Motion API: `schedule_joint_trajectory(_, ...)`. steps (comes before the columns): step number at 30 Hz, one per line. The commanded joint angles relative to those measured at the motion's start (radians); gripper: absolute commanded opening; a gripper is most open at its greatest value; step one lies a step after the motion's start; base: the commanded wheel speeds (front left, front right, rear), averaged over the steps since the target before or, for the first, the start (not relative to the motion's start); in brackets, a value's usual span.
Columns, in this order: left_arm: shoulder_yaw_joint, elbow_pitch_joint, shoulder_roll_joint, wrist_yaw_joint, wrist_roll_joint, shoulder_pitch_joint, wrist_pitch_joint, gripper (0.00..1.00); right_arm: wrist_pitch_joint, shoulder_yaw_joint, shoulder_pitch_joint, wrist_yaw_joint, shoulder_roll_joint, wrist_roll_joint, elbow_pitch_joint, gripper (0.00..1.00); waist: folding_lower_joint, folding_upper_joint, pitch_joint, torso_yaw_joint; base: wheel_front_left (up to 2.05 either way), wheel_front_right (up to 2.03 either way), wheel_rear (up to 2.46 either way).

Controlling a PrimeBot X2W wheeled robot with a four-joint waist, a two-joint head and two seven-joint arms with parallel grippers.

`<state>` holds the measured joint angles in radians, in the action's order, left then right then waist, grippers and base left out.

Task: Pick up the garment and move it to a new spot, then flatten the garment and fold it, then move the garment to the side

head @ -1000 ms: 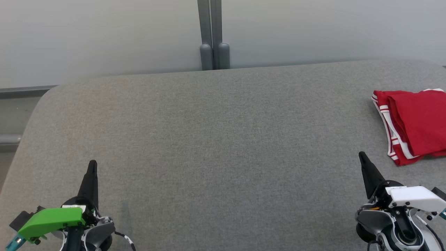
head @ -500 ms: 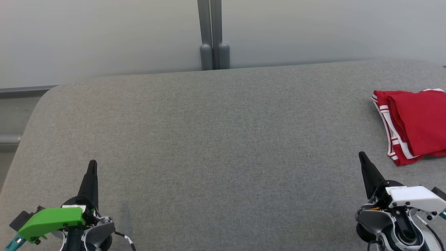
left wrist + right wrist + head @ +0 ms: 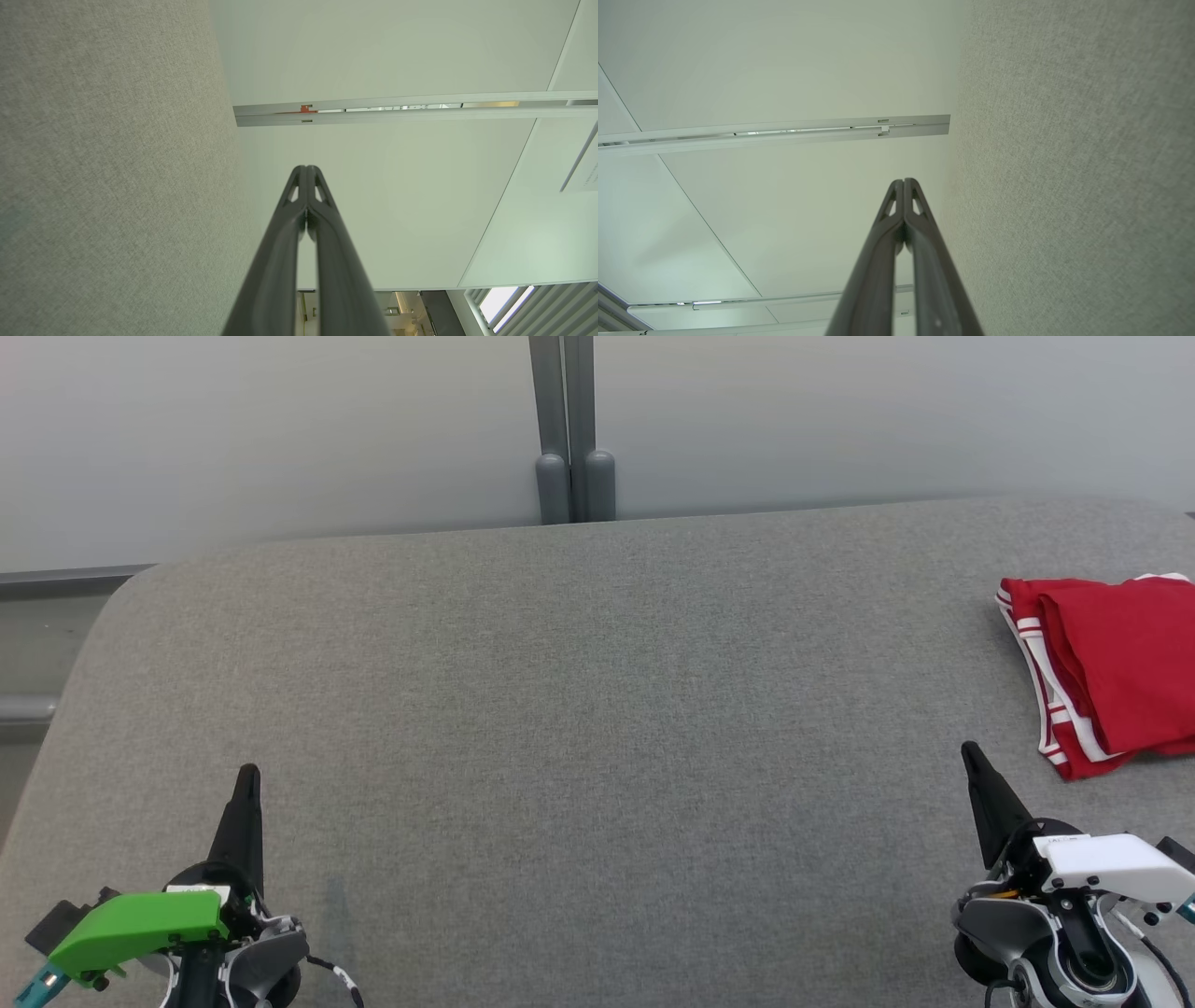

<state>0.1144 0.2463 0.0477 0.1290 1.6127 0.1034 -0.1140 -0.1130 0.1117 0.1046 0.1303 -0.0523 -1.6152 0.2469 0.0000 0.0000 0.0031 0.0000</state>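
Dark-fingered left gripper (image 3: 247, 777), green cover (image 3: 140, 922)

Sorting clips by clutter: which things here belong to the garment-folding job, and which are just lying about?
Job: grey padded surface; red garment at its right side; left gripper, shut; right gripper, shut.
Just there: grey post behind the surface; pale wall.

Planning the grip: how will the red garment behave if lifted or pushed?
The red garment lies in soft layered folds, so probably floppy, unfolding if lifted by one edge. It looks thin, likely light. On the textured grey surface, a push would probably bunch it.
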Motion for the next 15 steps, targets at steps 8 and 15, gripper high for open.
schedule_joint_trajectory(8,0.003,-0.002,0.005,0.006,0.000,0.011,-0.004,0.00,-0.002,0.003,0.007,0.001,-0.001,0.001,-0.005,0.00,0.0000,0.0000,0.000,0.000,0.00,0.00,0.00)
schedule_joint_trajectory(15,0.003,-0.002,0.005,0.006,0.000,0.011,-0.004,0.00,-0.003,0.003,0.007,0.001,0.000,0.001,-0.005,0.00,0.0000,0.0000,0.000,0.000,0.00,0.00,0.00)
